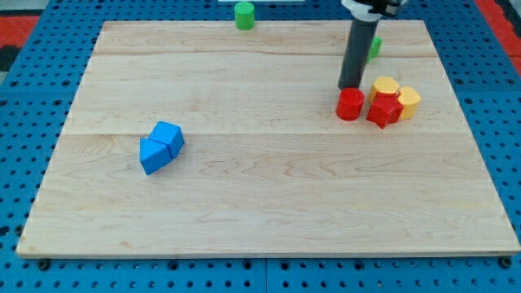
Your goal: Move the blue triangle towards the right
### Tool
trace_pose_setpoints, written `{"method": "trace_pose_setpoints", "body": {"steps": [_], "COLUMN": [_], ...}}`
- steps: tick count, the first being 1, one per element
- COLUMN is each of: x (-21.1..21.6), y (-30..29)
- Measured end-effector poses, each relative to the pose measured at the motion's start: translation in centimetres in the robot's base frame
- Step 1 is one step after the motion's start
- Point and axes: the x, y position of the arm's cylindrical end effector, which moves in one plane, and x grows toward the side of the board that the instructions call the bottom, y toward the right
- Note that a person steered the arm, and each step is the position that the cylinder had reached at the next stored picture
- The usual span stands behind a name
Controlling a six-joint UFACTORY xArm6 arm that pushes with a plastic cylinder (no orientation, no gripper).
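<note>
Two blue blocks sit touching at the view's left middle: a blue triangle-like block (153, 155) at the lower left and a blue cube-like block (168, 135) at its upper right. My tip (351, 86) stands at the view's upper right, just above a red cylinder (351, 104), far to the right of the blue blocks.
A red star-like block (383, 110) and two yellow blocks (384, 85) (409, 100) cluster right of the red cylinder. A green block (374, 47) is partly hidden behind the rod. A green cylinder (244, 15) stands at the board's top edge. The wooden board (260, 203) lies on blue pegboard.
</note>
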Motion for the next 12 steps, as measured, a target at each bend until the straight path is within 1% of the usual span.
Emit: {"method": "trace_pose_setpoints", "body": {"steps": [1,2,3,4,5,6,7,8,9,10,11,12], "x": [0.4,3.7,5.0,5.0,5.1,8.9,15.5,20.4,21.3,19.5,17.3,17.7], "y": [-3.3,-3.2,-1.6,2.3,3.6,1.7,-1.4,-6.3,-12.5,-18.4,-23.1,-25.8]}}
